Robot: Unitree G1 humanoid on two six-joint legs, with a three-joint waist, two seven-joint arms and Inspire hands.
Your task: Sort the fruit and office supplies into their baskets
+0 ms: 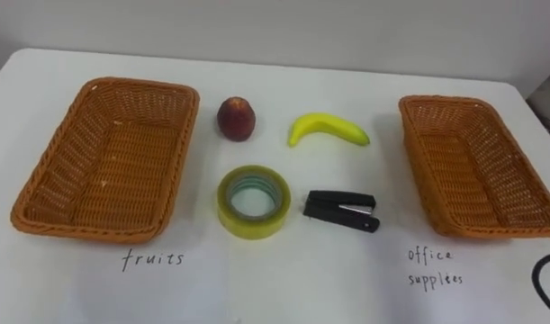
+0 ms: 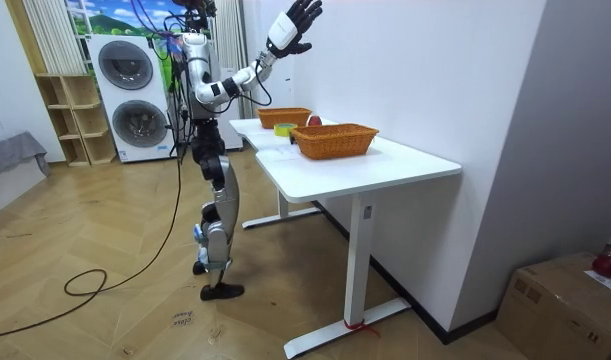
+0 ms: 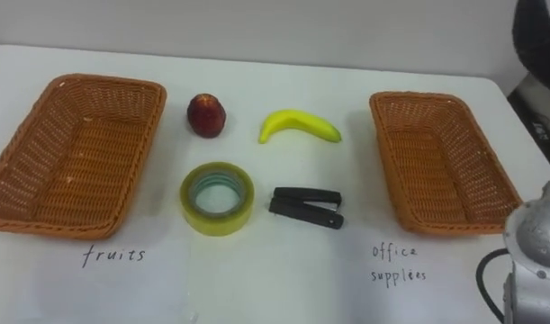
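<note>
Right now the right hand (image 2: 297,25) is reaching high above the table (image 1: 275,288), fingers spread wide, holding nothing. The peach (image 1: 237,118), banana (image 1: 327,129), tape roll (image 1: 253,202) and black stapler (image 1: 341,210) are lying between the fruits basket (image 1: 139,85) and the office supplies basket (image 1: 450,101). The stapler is lying sideways on the robot's right, so the right hand is probably closer to it.

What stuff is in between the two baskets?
In the left eye view, four things: a peach and a banana at the back, a tape roll and a black stapler in front.
</note>
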